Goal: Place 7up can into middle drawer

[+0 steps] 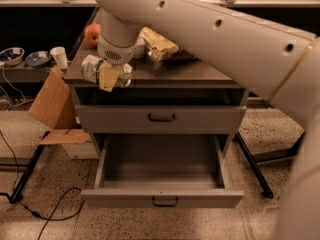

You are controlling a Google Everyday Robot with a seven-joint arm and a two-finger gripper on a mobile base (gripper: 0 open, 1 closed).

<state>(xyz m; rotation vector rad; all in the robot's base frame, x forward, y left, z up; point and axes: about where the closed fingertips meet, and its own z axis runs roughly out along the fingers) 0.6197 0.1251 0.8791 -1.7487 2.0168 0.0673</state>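
My end effector (pixel 110 75) sits at the front-left corner of the cabinet's surface (pixel 200 74), clamped across the middle of the 7up can (pixel 90 68), which lies sideways in its grip. The open drawer (pixel 160 166) is lower and to the right, beneath a closed drawer (pixel 161 117). I'd bring the can out past the surface's edge first, then down, clear of the closed front, and release low over the drawer floor so it doesn't roll.

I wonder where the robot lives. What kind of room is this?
Probably a robot test lab: drawer cabinet, floor cables, cardboard. The gripper holds the 7up can over the cabinet's front-left edge.
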